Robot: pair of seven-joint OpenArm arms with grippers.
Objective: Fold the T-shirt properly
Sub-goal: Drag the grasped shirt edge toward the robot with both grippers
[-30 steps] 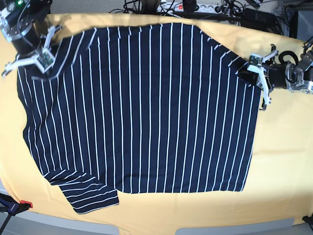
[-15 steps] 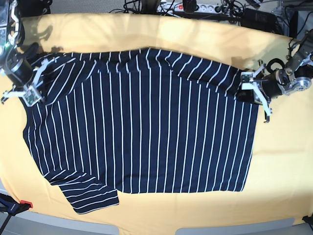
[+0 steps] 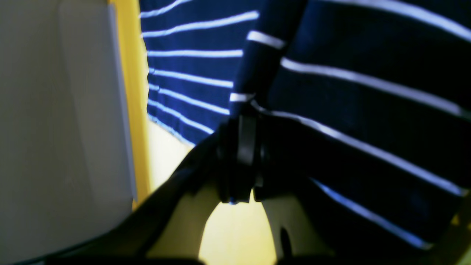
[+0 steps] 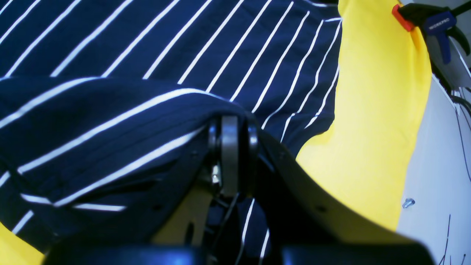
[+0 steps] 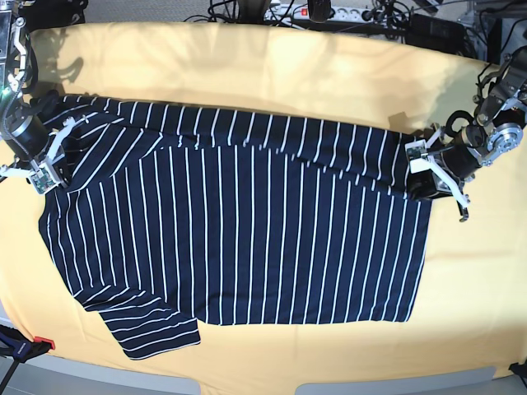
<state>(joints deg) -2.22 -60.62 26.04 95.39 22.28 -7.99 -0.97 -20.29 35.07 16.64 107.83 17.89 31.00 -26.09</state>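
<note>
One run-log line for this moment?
phase: fold underway | left gripper: shut on T-shirt | right gripper: shut on T-shirt | far edge lifted

The base view looks steeply down on the whole counter (image 5: 272, 66) from its near side. Each wrist view sits just behind its tool, very close to the T-shirt (image 5: 239, 222): the left tool (image 3: 244, 121), the right tool (image 4: 230, 127). All three share that striped cloth.
</note>
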